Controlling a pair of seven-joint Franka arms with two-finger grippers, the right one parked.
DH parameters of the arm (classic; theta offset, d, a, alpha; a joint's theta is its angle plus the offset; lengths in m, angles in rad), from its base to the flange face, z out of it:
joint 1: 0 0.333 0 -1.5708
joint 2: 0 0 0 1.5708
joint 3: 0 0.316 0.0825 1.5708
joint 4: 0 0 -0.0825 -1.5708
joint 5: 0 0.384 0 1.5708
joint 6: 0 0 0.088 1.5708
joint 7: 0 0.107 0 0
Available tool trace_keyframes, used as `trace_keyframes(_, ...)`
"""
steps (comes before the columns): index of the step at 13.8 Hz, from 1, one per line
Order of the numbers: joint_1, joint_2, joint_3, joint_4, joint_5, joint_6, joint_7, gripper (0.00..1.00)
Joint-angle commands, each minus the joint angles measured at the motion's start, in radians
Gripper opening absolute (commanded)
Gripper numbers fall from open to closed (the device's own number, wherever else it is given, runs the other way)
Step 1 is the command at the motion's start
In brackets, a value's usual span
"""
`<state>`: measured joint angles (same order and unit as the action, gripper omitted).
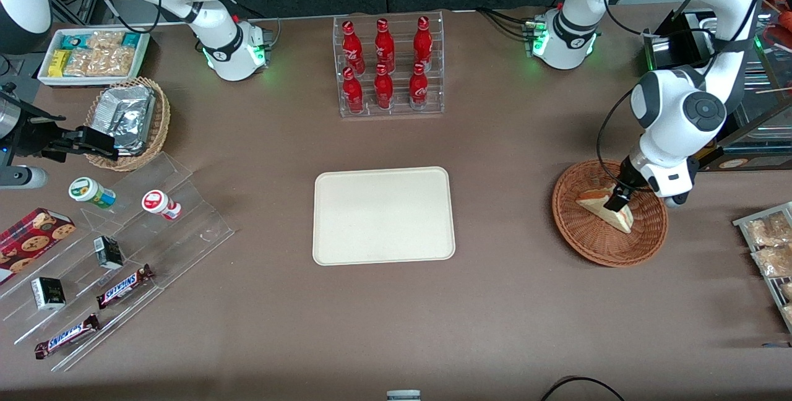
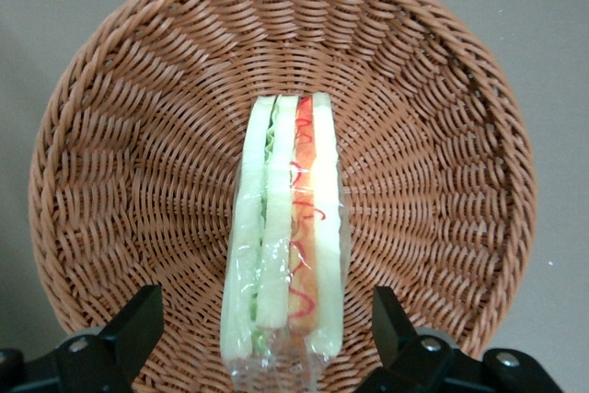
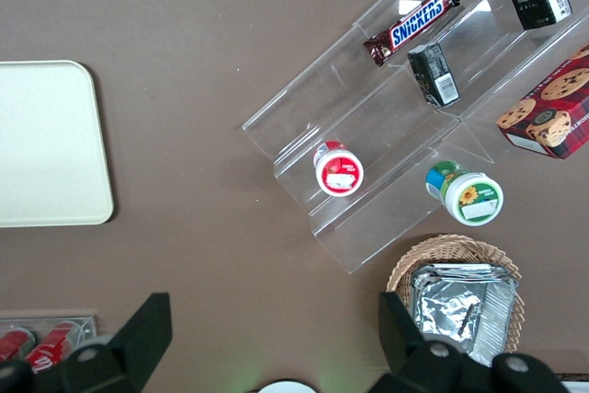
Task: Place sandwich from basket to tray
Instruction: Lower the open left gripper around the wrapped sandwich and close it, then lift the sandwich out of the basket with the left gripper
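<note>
- The basket (image 1: 609, 214) sits on the brown surface (image 1: 495, 302) toward the working arm's end; it holds the sandwich (image 1: 603, 208), a wrapped wedge lying on the weave with its cut edge showing red, white and green layers (image 2: 285, 227)
- The gripper (image 1: 619, 200) hangs above the basket, directly over the sandwich; its jaws are spread, one dark finger (image 2: 138, 319) on each side of the wedge and neither touching it
- The tray (image 1: 383, 215) lies flat at the middle of the surface, well apart from the basket, with nothing on it
- A clear rack (image 1: 390, 67), farther from the front camera than the tray, holds six red bottles (image 1: 383, 88) in two rows; their white script is too small to read
- Toward the parked arm's end, a lighter wicker basket (image 1: 159, 133) holds silver foil packets (image 3: 460, 306); a white bin (image 1: 93, 57) holds snack packets
- A clear stepped stand (image 3: 414, 108) carries bars marked "SNICKERS" (image 3: 414, 25), small dark cartons (image 3: 433, 75) and a red-lidded cup (image 3: 338, 169); a green-lidded cup (image 3: 465, 192) and a red cookie box (image 3: 548, 112) sit on it too
</note>
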<state>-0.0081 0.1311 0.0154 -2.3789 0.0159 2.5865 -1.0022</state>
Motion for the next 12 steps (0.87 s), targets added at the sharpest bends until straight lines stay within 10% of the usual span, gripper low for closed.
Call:
trace_keyframes(1, -0.003, 0.018, -0.005, -0.014, 0.003, 0.052, -0.026, 1.0)
trace_keyframes(5, -0.01, 0.05, -0.006, -0.014, 0.007, 0.052, -0.022, 1.0)
trace_keyframes(8, -0.01, 0.044, -0.008, -0.007, 0.007, 0.046, -0.026, 0.32)
trace_keyframes(12, -0.01, -0.016, -0.011, 0.05, 0.01, -0.093, -0.012, 0.15)
